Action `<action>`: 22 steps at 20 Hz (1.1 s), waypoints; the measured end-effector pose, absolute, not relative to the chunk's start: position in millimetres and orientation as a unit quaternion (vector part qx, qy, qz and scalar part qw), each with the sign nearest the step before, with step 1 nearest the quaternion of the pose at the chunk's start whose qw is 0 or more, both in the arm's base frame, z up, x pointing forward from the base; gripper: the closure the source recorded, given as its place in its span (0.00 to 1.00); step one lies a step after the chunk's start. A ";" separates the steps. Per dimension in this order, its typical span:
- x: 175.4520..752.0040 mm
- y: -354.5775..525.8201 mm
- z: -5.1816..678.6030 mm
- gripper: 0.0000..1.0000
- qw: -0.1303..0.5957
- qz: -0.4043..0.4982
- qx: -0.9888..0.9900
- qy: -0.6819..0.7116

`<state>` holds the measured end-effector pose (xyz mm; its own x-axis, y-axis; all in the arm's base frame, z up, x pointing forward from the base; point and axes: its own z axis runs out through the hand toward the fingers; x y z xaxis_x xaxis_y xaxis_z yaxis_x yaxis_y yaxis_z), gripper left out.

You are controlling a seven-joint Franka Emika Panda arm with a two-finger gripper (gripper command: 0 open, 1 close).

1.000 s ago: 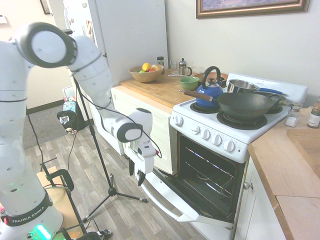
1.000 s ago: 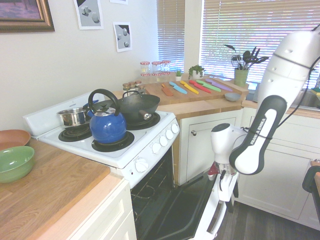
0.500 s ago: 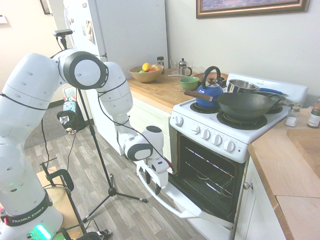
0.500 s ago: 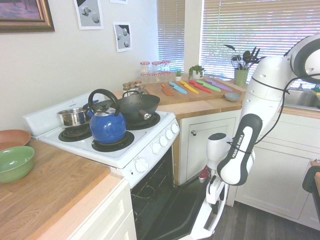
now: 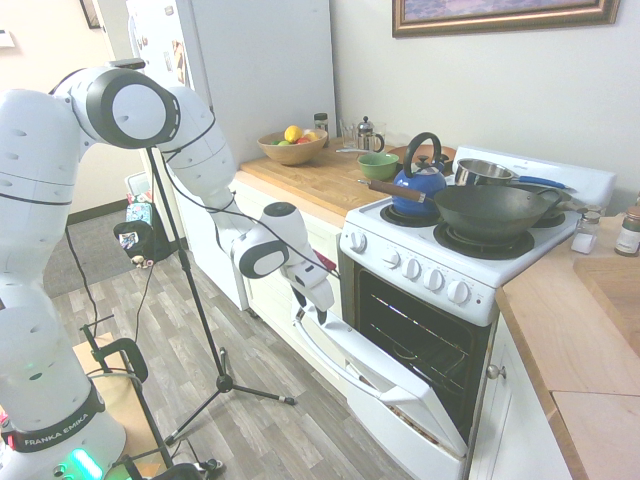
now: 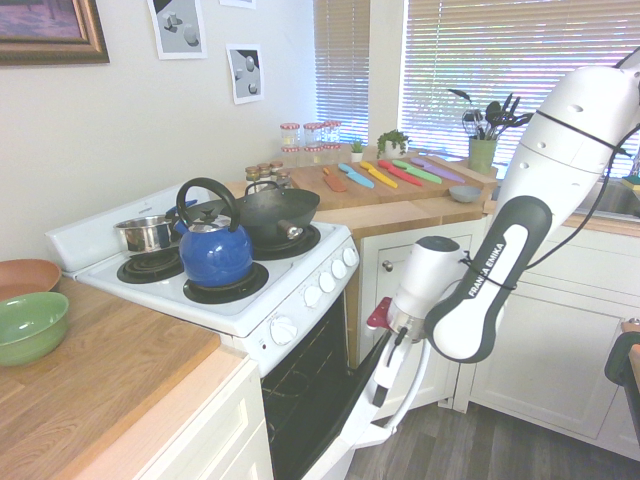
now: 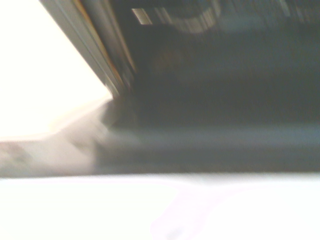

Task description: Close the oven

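Oven (image 5: pixel 455 300) w/ door (image 5: pixel 385 375) about half up, tilted off the front, dark inside partly showing. I'm mid-swing, lifting. My gripper (image 5: pixel 318 308) sits at the door's handle (image 6: pixel 400 385); fingers are apart. Next: push door up & in til flush w/ oven front.

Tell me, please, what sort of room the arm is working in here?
A home kitchen, most likely: a white oven with a kettle and wok on top, wooden counters with a fruit bowl, and a fridge behind.
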<state>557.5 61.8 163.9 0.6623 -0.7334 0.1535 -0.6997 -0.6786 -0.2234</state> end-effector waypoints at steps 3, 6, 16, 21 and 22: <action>583.7 81.3 171.2 0.00 0.073 -0.120 -0.909 0.392; 587.7 86.3 182.3 0.00 0.075 -0.122 -0.909 0.392; 515.5 13.4 198.5 0.00 -0.013 -0.027 -0.893 0.450; 520.0 10.3 146.7 0.00 -0.031 0.007 -0.892 0.450; 523.9 10.7 136.8 0.00 -0.032 0.007 -0.893 0.450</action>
